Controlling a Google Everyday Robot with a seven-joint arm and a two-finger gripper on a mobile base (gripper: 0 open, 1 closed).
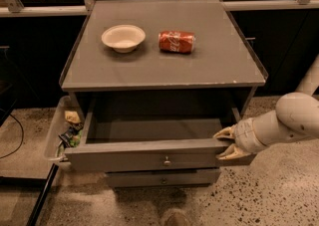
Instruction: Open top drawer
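Note:
The top drawer (124,160) is a wide grey wooden drawer with a small round metal knob (167,161) at the centre of its flat front. It stands pulled well out from under the grey cabinet top (164,73), and its inside looks empty. My gripper (225,144) is at the right end of the drawer front. One pale finger lies over the top edge behind the panel and the other (228,154) is in front of it, so the gripper loosely straddles the panel. My white arm (289,120) comes in from the right.
A narrower grey drawer (162,178) sits closed just below. A white bowl (123,37) and a red soda can (176,41) on its side rest on the cabinet top. A pale side bin (51,138) with scraps hangs at the left. The floor is speckled.

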